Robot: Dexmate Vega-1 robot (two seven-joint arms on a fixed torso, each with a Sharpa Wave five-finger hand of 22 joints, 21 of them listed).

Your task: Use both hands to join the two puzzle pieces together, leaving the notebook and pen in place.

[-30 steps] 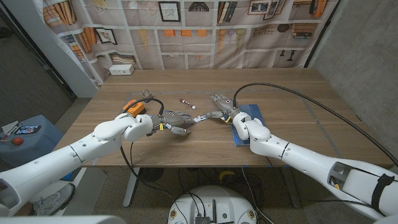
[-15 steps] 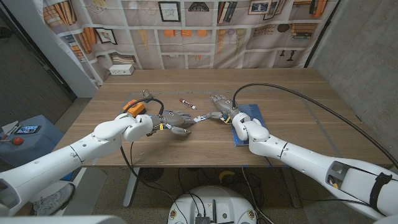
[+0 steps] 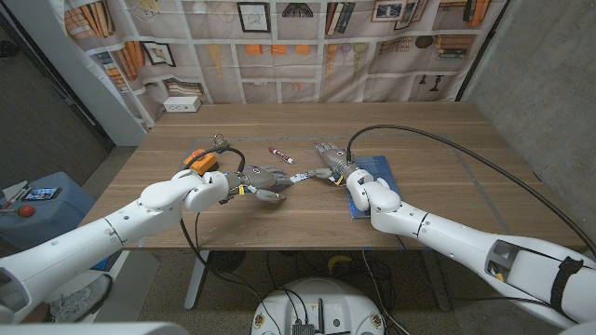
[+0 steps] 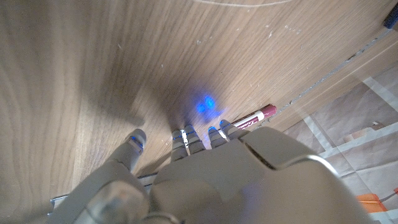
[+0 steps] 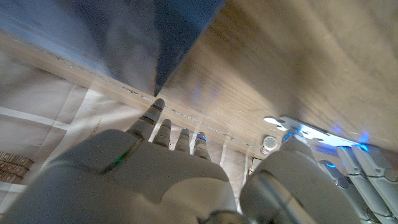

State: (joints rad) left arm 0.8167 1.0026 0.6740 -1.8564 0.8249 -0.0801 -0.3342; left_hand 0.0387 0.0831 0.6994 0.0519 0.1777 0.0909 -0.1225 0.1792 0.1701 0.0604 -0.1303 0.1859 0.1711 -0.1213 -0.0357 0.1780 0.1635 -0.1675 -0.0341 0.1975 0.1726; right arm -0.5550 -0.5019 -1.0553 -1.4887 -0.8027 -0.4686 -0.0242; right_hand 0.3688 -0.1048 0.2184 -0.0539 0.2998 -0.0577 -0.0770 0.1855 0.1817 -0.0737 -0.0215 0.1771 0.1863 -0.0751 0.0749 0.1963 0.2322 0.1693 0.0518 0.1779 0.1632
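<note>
From the head view I am bringing my left hand (image 3: 264, 179) and my right hand (image 3: 328, 159) close together near the middle of the bench (image 3: 438, 158), and the pale puzzle pieces (image 3: 300, 175) are sitting between the fingertips. They are looking thin, flat, stiff and light, so I am guessing they could slip, and I am wanting to pinch them at the edges. The pen (image 3: 280, 154) is lying just behind them, and the blue notebook (image 3: 375, 170) is under my right arm, so I am keeping away from both. An orange thing (image 3: 196, 159) is sitting further left. In the left wrist view my fingers (image 4: 184, 138) are pointing down at the wood near the pen (image 4: 252, 118), but I cannot tell if they are gripping. In the right wrist view the fingers (image 5: 166, 134) are stretched out open, and a pale piece (image 5: 305, 129) is by the thumb and the left fingertips; I cannot tell about the grip.
</note>
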